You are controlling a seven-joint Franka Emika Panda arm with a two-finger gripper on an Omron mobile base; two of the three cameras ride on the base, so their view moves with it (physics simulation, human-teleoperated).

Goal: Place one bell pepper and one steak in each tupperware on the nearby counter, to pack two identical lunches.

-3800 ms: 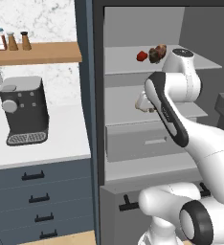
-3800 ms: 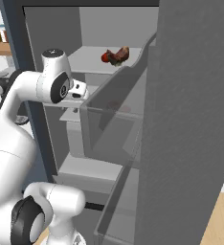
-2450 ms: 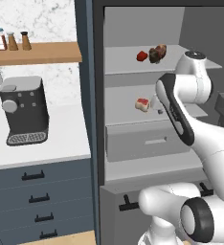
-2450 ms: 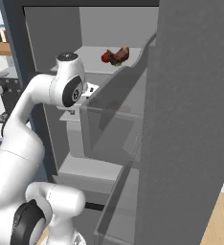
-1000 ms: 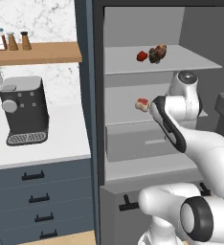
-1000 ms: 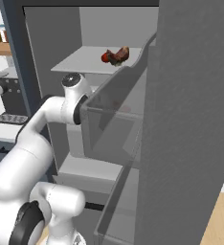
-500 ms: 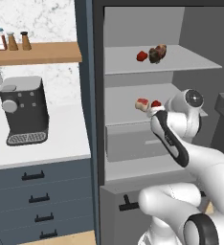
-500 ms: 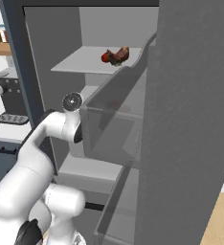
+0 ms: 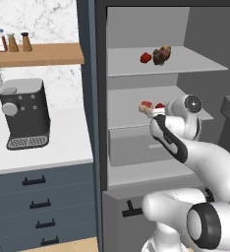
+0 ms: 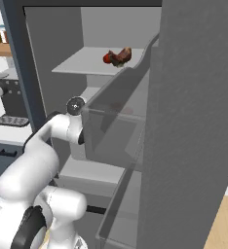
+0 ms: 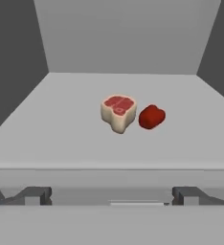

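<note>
Hand view: two-finger gripper (image 11: 112, 196) jaws spread wide, empty – pale-rimmed red-topped steak (image 11: 118, 112) just beside glossy red bell pepper (image 11: 151, 116) on grey middle shelf (image 11: 47, 129); left base view adds second pepper-and-steak pair (image 9: 156, 55) on shelf above

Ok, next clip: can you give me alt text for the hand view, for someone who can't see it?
A steak with a red top and pale rind sits beside a red bell pepper on a grey fridge shelf, seen from just outside the shelf's front edge. The gripper is open at the bottom, not touching either.
</note>
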